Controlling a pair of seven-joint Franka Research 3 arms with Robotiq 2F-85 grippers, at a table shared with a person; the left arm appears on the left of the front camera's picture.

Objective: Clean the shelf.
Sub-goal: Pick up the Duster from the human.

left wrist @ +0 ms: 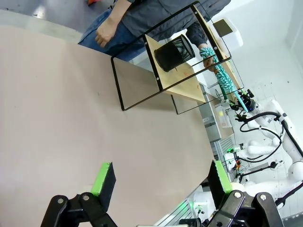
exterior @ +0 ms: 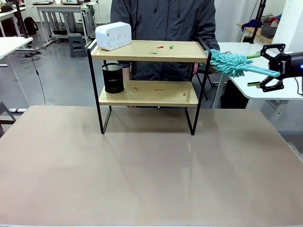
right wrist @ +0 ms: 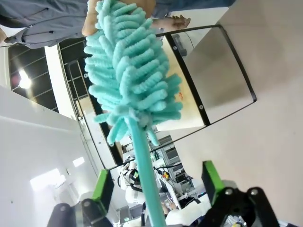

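My right gripper [exterior: 254, 70]: 2 fingers apart around the duster [exterior: 232, 64] handle, just right of the shelf [exterior: 147, 51] top edge.
My left gripper [left wrist: 162, 178]: fingers apart; table [exterior: 142, 165] open before the shelf.

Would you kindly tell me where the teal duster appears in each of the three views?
Front view: teal duster at the right, beside the shelf's top board.
Left wrist view: far upper right, beyond the shelf.
Right wrist view: close up, top centre, handle running down to the bottom edge.
Shared landmark: the shelf's black-framed end next to the duster head.
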